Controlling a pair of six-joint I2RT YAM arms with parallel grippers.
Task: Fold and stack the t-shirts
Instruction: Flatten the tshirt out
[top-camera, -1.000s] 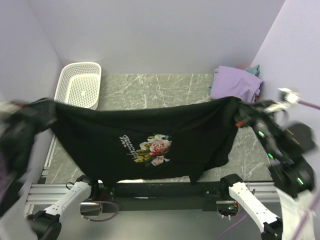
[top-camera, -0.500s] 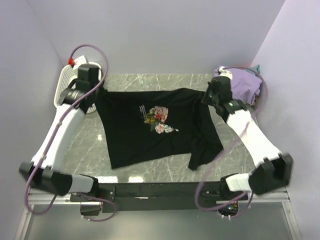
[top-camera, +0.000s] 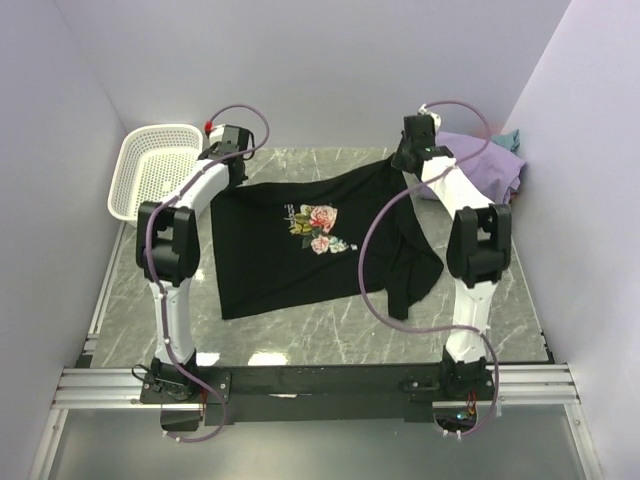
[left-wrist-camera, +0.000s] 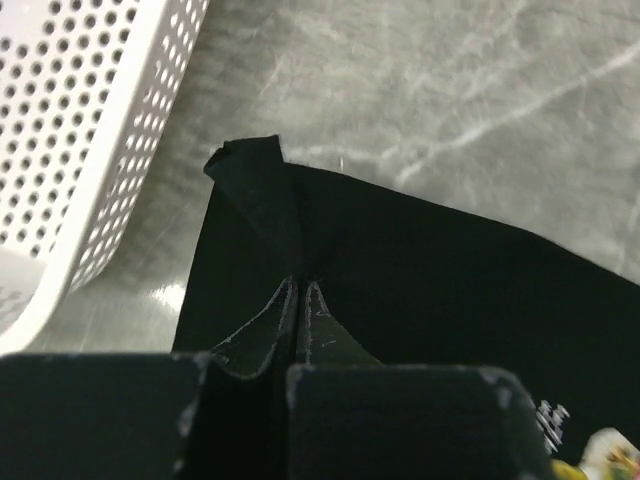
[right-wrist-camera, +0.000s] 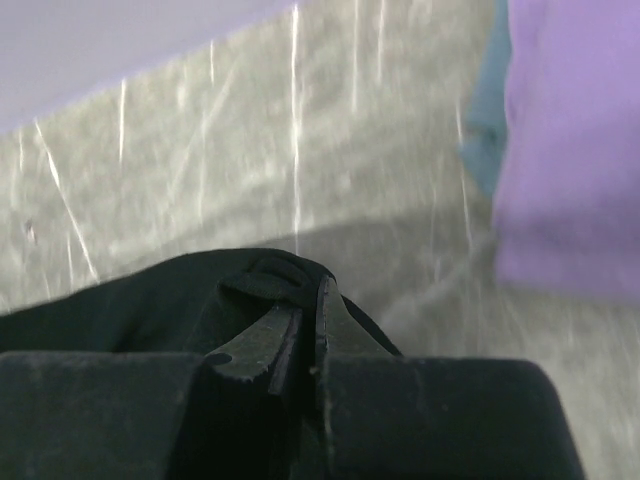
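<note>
Near the far wall (top-camera: 320, 70), left jaws and right jaws pinch black t-shirt (top-camera: 290, 270) corners between basket (top-camera: 160, 180) and lavender shirt (top-camera: 495, 165).

Three soft cloth t-shirts: one black t-shirt with a pink-rose print and white lettering (top-camera: 290, 275), one plain lavender t-shirt (top-camera: 478, 168), and one teal t-shirt (top-camera: 510, 137), of which only a sliver shows.

One white perforated plastic basket (top-camera: 150, 175).

One grey marbled surface (top-camera: 300, 325).

Two white-and-black robot arms, the left arm (top-camera: 175, 315) and the right arm (top-camera: 470, 320). Each ends in one black two-finger tool, so there are two tools: the left tool (left-wrist-camera: 302, 283) and the right tool (right-wrist-camera: 312, 290).

Two purple cables, the left cable (top-camera: 240, 107) and the right cable (top-camera: 362, 262), one per arm.
</note>
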